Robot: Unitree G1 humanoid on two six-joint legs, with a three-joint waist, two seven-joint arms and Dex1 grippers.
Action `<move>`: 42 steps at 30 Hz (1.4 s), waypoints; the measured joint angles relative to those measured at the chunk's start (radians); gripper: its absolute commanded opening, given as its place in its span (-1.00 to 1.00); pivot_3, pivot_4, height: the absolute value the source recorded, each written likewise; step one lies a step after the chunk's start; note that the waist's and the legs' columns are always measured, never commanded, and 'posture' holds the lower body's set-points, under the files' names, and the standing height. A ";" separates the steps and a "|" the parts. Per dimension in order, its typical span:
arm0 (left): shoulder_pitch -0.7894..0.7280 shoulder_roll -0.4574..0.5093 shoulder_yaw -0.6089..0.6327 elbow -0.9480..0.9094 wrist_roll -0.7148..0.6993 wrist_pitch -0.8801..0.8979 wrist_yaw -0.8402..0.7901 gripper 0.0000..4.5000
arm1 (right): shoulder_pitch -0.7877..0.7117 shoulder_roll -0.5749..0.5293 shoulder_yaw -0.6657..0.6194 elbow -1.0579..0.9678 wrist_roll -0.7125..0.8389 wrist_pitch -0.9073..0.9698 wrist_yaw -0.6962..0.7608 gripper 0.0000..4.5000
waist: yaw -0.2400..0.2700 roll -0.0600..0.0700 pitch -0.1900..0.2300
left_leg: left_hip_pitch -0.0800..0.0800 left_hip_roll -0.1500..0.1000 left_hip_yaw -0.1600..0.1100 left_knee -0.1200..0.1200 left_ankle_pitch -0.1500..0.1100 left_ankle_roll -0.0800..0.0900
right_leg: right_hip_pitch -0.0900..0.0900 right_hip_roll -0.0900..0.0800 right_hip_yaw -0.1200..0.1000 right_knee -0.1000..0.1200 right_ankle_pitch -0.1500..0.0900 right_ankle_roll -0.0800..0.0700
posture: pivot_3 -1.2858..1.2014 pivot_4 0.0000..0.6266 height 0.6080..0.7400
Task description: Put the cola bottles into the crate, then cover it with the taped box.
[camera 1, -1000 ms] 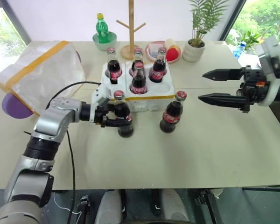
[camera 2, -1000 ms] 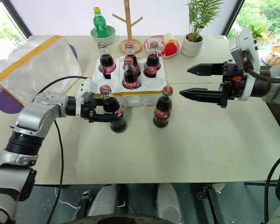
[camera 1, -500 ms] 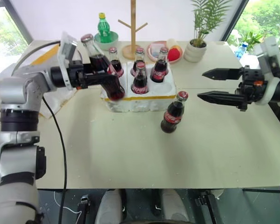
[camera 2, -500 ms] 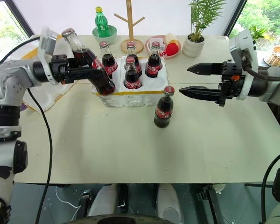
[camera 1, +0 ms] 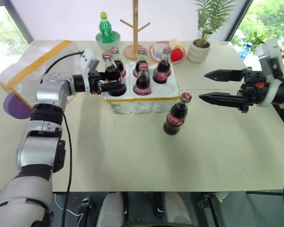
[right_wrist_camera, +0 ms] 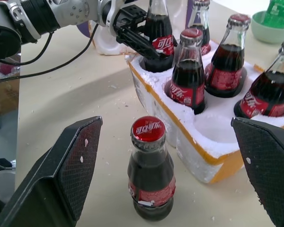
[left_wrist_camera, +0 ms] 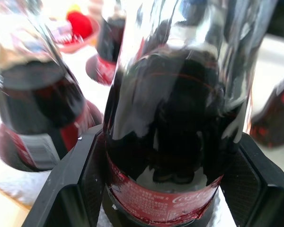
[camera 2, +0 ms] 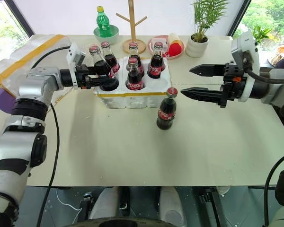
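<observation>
Left end effector (camera 2: 102, 78) clamps cola bottle (camera 2: 95, 64), seating it upright in crate (camera 2: 132, 94) front-left well. Right end effector (camera 2: 199, 81) wide open, empty, near last bottle (camera 2: 166, 109) on desk (camera 2: 180, 151).

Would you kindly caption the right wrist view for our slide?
Open right gripper frames the last cola bottle standing on the table beside the crate.

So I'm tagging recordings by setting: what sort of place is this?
Probably an office or lab corner staged for a demo, not a warehouse: a beige table by large windows with greenery outside, dressed with a potted plant and a wooden mug tree.
</observation>
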 measured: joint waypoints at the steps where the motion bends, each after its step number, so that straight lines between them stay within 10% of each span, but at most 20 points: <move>1: 0.000 -0.003 -0.003 0.000 0.008 -0.020 -0.009 1.00 | 0.008 0.000 0.000 -0.008 0.000 0.000 -0.003 1.00 | 0.000 0.000 0.000 | 0.000 0.000 0.000 0.000 0.000 0.000 | 0.000 0.000 0.000 0.000 0.000 0.000 | 0.03 -0.52 1.00; 10: 0.000 0.019 0.009 0.021 0.035 -0.044 -0.036 1.00 | 0.074 -0.023 -0.062 -0.018 -0.003 -0.002 -0.024 1.00 | -0.001 0.000 0.000 | 0.000 0.000 0.000 0.000 0.000 0.000 | 0.000 0.000 0.000 0.000 0.000 0.000 | 0.03 -0.52 1.00; 21: 0.096 0.374 0.134 -0.431 -0.191 0.361 -0.273 1.00 | 0.401 -0.003 -0.236 -0.129 -0.011 0.007 -0.088 1.00 | -0.007 0.000 -0.001 | 0.003 0.001 -0.002 0.000 0.000 0.000 | 0.002 -0.001 0.001 0.001 -0.001 0.001 | 0.03 -0.52 1.00; 29: 0.352 0.405 0.145 -0.847 -0.361 0.547 -0.245 1.00 | 0.457 0.243 -0.020 -0.229 -0.106 -0.046 -0.290 1.00 | -0.003 0.000 -0.001 | 0.004 0.000 -0.003 0.001 0.000 0.000 | 0.003 0.000 0.001 0.002 -0.001 0.000 | 0.03 -0.52 1.00; 42: 0.392 0.381 0.147 -0.945 -0.420 0.563 -0.128 1.00 | 0.289 0.422 0.134 -0.059 -0.200 -0.104 -0.370 1.00 | -0.004 0.000 -0.001 | 0.004 0.000 -0.002 0.000 0.000 0.000 | 0.003 0.001 0.002 0.002 -0.001 0.000 | 0.03 -0.52 1.00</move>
